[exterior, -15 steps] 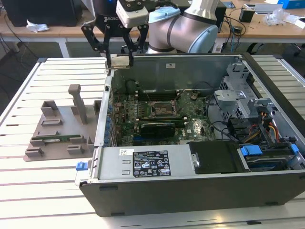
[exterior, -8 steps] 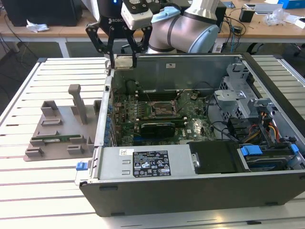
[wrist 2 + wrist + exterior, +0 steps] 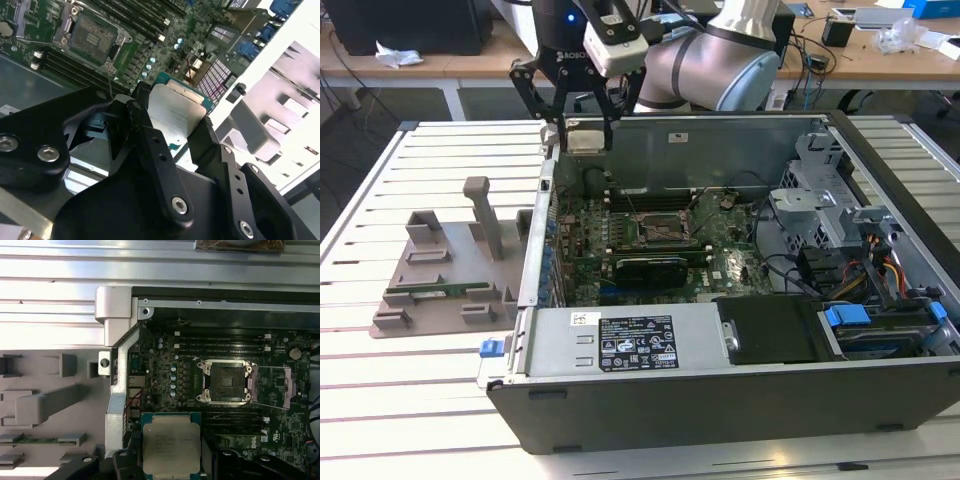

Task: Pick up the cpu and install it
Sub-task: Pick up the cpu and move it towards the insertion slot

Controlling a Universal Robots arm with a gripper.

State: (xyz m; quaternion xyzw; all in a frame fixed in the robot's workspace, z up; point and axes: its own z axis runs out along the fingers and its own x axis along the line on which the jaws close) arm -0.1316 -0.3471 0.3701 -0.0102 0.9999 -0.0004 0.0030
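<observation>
The black two-fingered gripper clamps the edges of the flat square cpu, silver-topped and green-rimmed with faint unreadable lettering, holding it above the green motherboard, apart from the open black-framed socket, inside the dark grey computer case.

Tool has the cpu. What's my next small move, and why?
Probably shift across until the cpu sits over the open socket. The tool grips it above the edge of the case, to the exterior view's left of the socket, so lowering now would likely miss.
</observation>
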